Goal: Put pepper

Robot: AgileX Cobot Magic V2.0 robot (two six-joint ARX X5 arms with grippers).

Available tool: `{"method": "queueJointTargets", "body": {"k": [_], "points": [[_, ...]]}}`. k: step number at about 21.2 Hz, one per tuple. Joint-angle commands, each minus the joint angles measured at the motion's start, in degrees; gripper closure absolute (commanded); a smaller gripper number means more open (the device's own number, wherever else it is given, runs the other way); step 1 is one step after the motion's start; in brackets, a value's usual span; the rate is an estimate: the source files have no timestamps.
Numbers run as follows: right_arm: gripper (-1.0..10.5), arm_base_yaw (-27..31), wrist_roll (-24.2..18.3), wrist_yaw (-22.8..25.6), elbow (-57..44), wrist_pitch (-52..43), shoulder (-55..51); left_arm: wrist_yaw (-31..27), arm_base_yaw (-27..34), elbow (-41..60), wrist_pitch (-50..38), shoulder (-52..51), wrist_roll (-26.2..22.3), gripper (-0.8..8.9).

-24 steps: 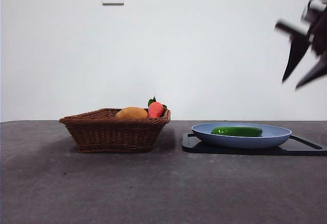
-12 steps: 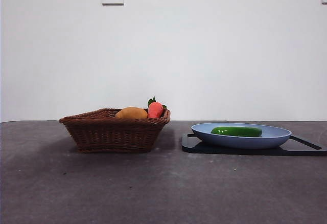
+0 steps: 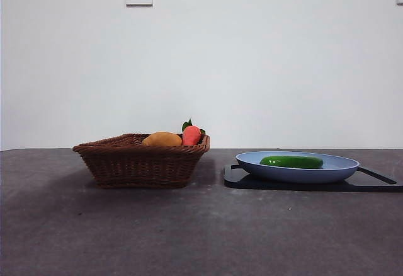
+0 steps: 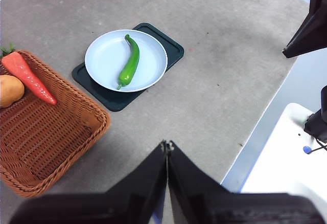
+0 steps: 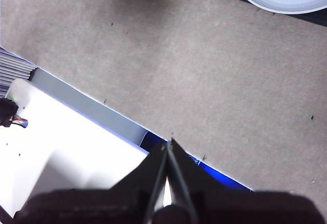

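Left gripper (image 4: 167, 144), right gripper (image 5: 167, 142): jaws together, both raised off table. Arm you saw at front view's edge has gone. Pepper (image 3: 291, 161) lies on blue plate (image 3: 340, 170); placement looks done.

A brown wicker basket (image 3: 141, 161) stands on the grey table (image 3: 189, 232), holding a red carrot (image 4: 28, 73) and what looks like a mango (image 3: 162, 140). Beside it, a blue plate (image 3: 340, 169) rests on a dark tray (image 3: 371, 183).

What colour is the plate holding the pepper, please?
Light blue plate; the left wrist view shows it best.
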State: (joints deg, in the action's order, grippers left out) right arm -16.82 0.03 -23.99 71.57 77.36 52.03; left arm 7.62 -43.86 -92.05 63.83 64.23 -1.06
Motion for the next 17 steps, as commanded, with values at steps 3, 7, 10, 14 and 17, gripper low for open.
{"method": "queueJointTargets", "body": {"k": [3,7,10,14,17], "points": [[9.4,-0.1,0.1,0.2,1.0,-0.2,0.3,-0.1,-0.3,-1.0,-1.9,0.5,-0.5,8.06],[9.4,-0.1,0.1,0.2,1.0,-0.2,0.3,-0.1,-0.3,-1.0,-3.8,0.5,-0.5,8.06],[9.4,-0.1,0.1,0.2,1.0,-0.2,0.3,-0.4,-0.2,-1.0,-4.6,0.5,-0.7,8.06],[9.4,-0.1,0.1,0.1,1.0,-0.2,0.3,-2.7,4.7,-1.0,-12.2,-2.1,-6.6,8.06],[9.4,-0.1,0.1,0.2,1.0,-0.2,0.3,-2.6,13.5,-0.4,-17.8,-7.9,-8.2,8.06]]}}
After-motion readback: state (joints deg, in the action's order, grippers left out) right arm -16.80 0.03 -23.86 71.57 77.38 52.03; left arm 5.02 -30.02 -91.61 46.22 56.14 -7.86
